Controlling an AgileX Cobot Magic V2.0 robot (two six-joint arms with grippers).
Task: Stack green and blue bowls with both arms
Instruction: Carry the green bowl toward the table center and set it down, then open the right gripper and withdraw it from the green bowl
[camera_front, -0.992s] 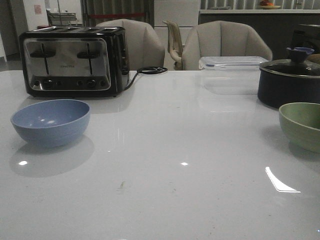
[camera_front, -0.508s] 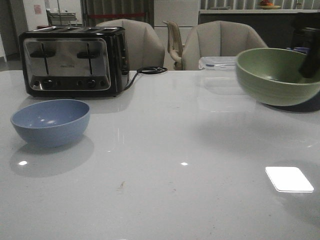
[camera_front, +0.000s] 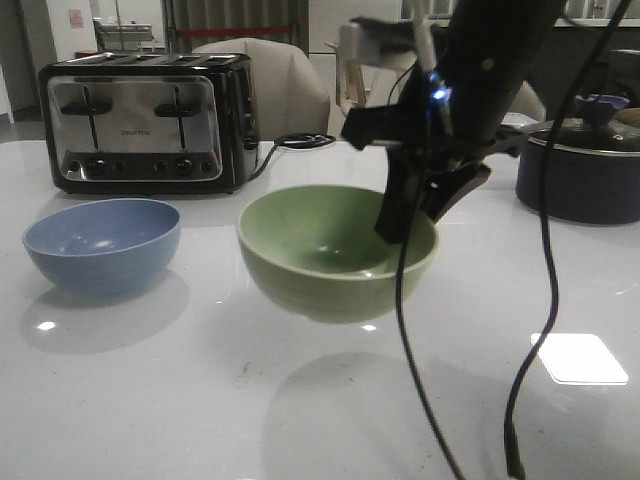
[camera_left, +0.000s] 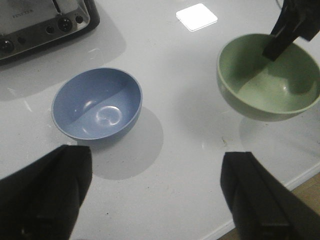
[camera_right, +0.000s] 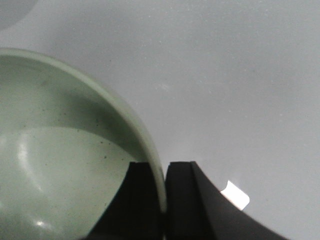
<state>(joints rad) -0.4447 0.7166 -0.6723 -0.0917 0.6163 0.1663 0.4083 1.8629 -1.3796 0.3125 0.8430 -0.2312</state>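
The blue bowl (camera_front: 102, 243) sits upright on the white table at the left, in front of the toaster; it also shows in the left wrist view (camera_left: 97, 104). My right gripper (camera_front: 405, 215) is shut on the right rim of the green bowl (camera_front: 330, 252) and holds it above the table's middle, right of the blue bowl. In the right wrist view the fingers (camera_right: 182, 200) pinch the green rim (camera_right: 152, 150), one inside, one outside. My left gripper (camera_left: 157, 200) is open and empty, above the table in front of the blue bowl. The green bowl shows there too (camera_left: 267, 77).
A chrome and black toaster (camera_front: 145, 120) stands at the back left with its cord trailing right. A dark lidded pot (camera_front: 585, 160) stands at the back right. The right arm's cables (camera_front: 545, 300) hang in front. The table's front edge shows in the left wrist view (camera_left: 300, 175).
My right gripper has carried the green bowl from the far right to the left and lower, to the middle of the table near the blue bowl. The blue bowl has not moved.
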